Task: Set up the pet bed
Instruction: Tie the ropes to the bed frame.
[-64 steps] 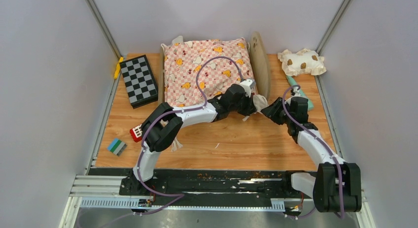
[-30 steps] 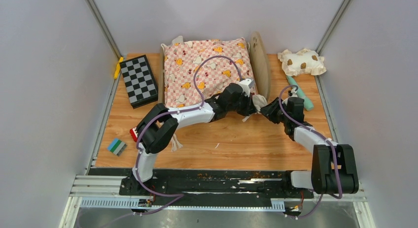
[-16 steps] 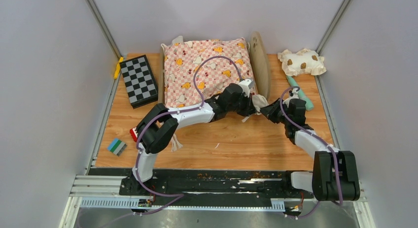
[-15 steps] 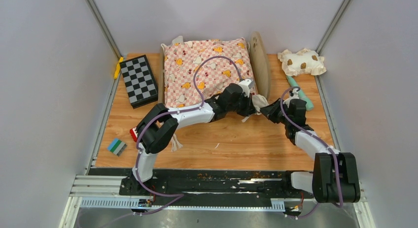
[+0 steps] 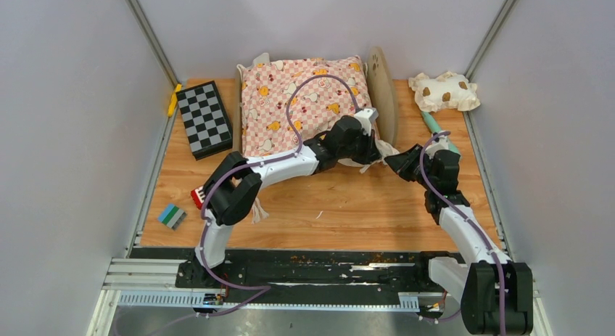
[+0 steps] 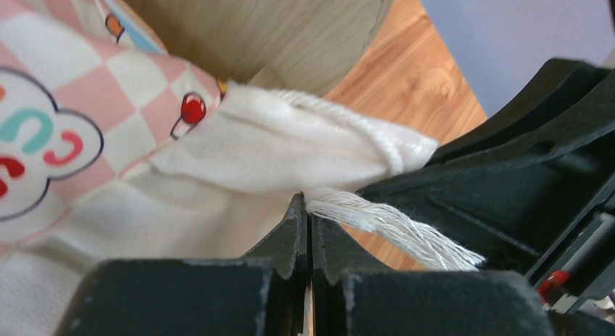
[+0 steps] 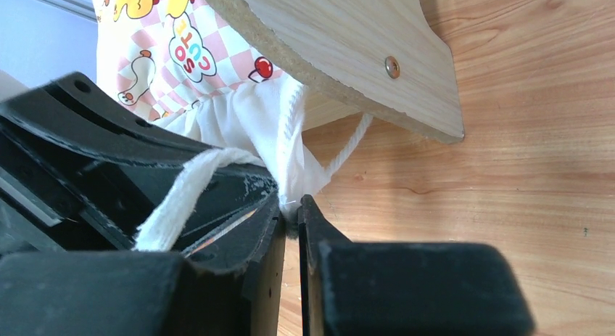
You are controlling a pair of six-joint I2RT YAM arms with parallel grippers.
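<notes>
Pet bed (image 5: 382,96) at the far middle of the surface (image 5: 348,205), headboard (image 7: 348,38) on its right, cushion (image 5: 304,104) on top. At its near-right corner, left fingers (image 6: 303,220) clamp the cushion's cord (image 6: 384,218) — right fingers (image 7: 303,209) pinch the white ruffle (image 7: 268,125) — bed just beyond both.

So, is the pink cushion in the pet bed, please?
In: the cushion lies spread across the pet bed, between its wooden ends.
</notes>
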